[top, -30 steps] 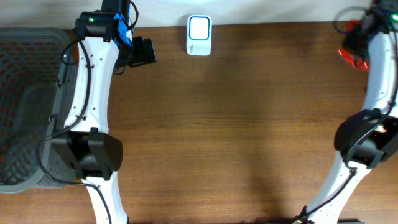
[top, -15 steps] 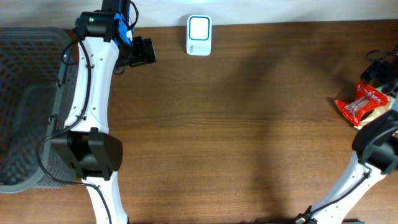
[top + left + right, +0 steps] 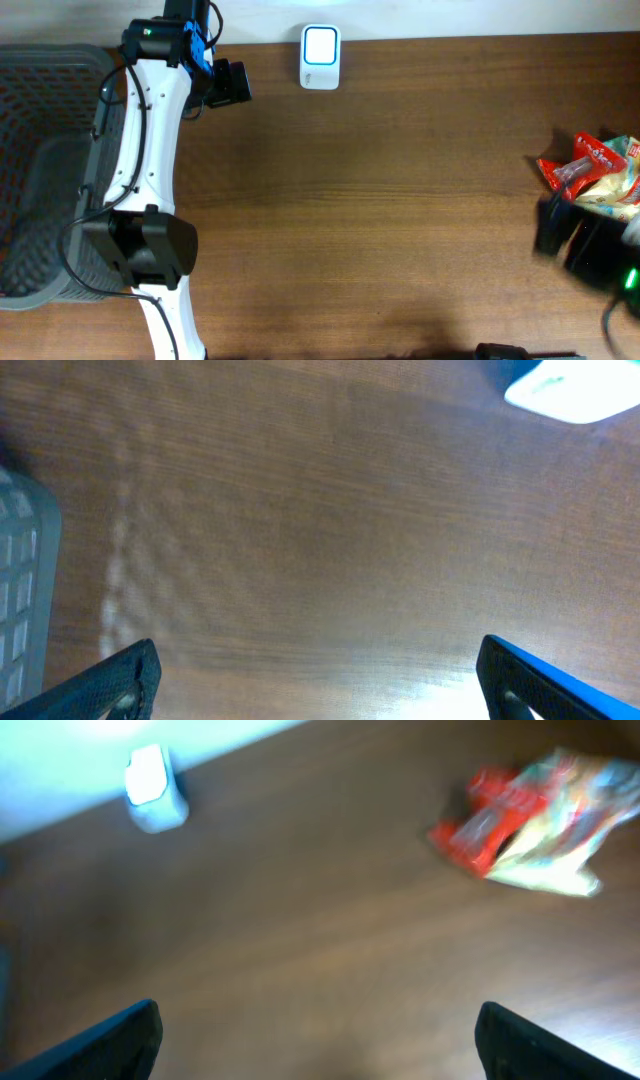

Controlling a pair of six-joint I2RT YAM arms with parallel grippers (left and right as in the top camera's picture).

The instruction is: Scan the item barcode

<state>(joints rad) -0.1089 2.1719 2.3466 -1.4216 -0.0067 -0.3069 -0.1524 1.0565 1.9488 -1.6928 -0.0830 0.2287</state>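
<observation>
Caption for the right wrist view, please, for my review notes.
Open right gripper hovers over the wooden table; a red snack packet lies free ahead, white scanner at the far edge.

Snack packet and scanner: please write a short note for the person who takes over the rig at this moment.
Left end effector: open, empty, above the bare table, near the scanner.
Right end effector: open, empty, apart from the snack packet.
Things: the snack packet lies on the table at the right edge. The scanner stands at the far edge, near the middle.
Done: no scan can be confirmed from these views.
Left: probably only draw the right end effector back to rest.
</observation>
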